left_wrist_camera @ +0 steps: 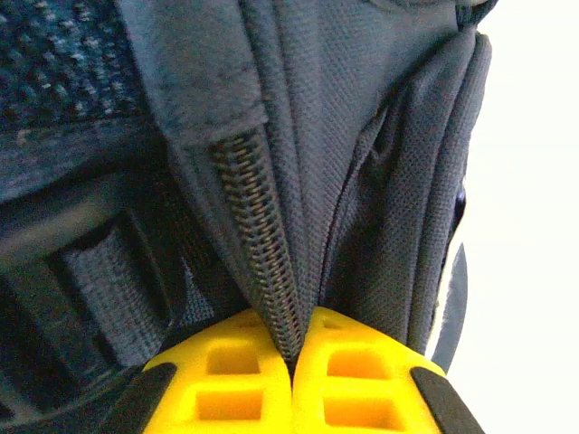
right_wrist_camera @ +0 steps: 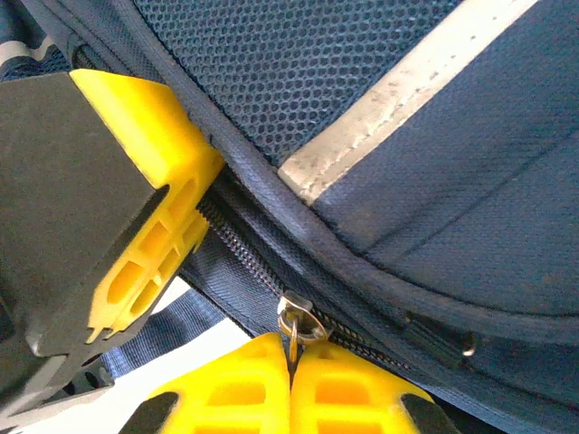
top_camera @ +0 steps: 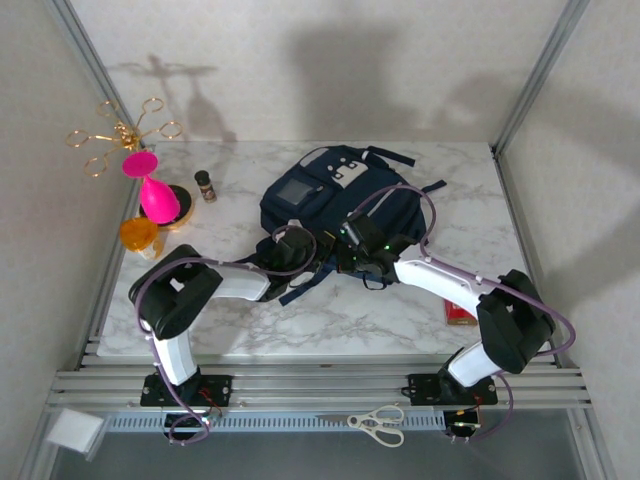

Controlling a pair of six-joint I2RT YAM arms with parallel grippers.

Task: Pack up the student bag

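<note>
Yellow ribbed fingertips of the left gripper [left_wrist_camera: 292, 366] are pressed together on the dark coiled zip track [left_wrist_camera: 258, 235] and the fabric fold beside it. This is at the near edge of the large navy blue fabric student bag [top_camera: 335, 190], which is laid flat mid-table on the white marbled table [top_camera: 540, 230] with its pockets up. Just beside it, the right gripper [right_wrist_camera: 289, 366] is clamped on the small metal zip pull [right_wrist_camera: 295, 315].

The step in hand is judged to be the working of the main zip; whether it is being opened or closed cannot be told. The seam should be kept taut by the left gripper while the pull is drawn along the line of the teeth, not lifted away from them. Slack fabric beside the track could be caught in the slider, and the loose dark shoulder straps [top_camera: 300, 285] trailing near the grippers could be snagged.

Well apart at the left edge, a bright pink plastic vase [top_camera: 152, 195], an orange cup [top_camera: 138, 233] and a small brown bottle [top_camera: 205, 185] are set. A flat red object [top_camera: 460, 310] is partly hidden by the right arm.
</note>
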